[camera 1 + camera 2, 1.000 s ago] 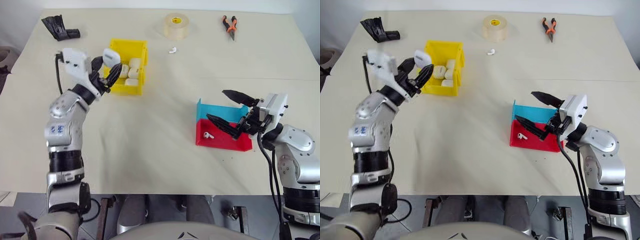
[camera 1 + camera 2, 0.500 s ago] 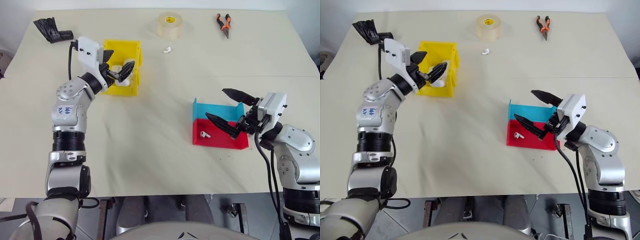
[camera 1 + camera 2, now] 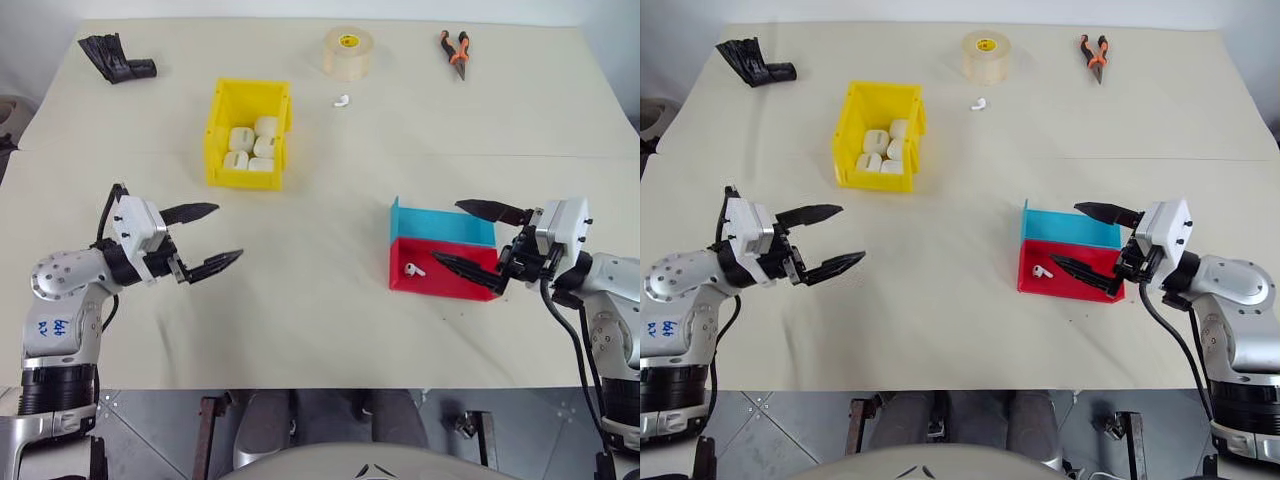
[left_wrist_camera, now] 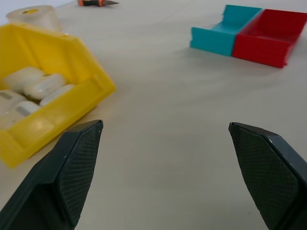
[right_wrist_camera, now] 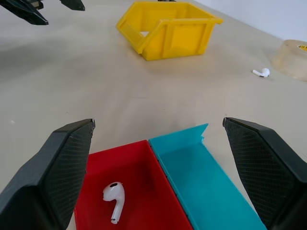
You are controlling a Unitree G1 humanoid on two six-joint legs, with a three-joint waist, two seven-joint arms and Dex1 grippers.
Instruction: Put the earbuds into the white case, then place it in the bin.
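The yellow bin point(image 3: 246, 181) stands at the back left of the table with several white cases point(image 3: 250, 150) lying inside it. One earbud point(image 3: 414, 269) rests in the red tray point(image 3: 455, 288). Another earbud point(image 3: 342, 100) lies on the table by the tape roll. My left gripper point(image 3: 229, 231) is open and empty, low over the near left of the table, well in front of the bin. Over the two trays hovers my right gripper point(image 3: 447, 231), also open and empty. In the right wrist view the earbud point(image 5: 114, 196) shows between its spread fingers.
A blue tray point(image 3: 445, 226) adjoins the red one on its far side. A tape roll point(image 3: 351, 50), orange-handled pliers point(image 3: 458, 48) and a black object point(image 3: 118, 58) lie along the far edge. Bare tabletop stretches between the bin and the trays.
My left gripper held a white case above the bin, opened over it, and has drawn back and down to the near left, empty. The right gripper shifted slightly to the right.
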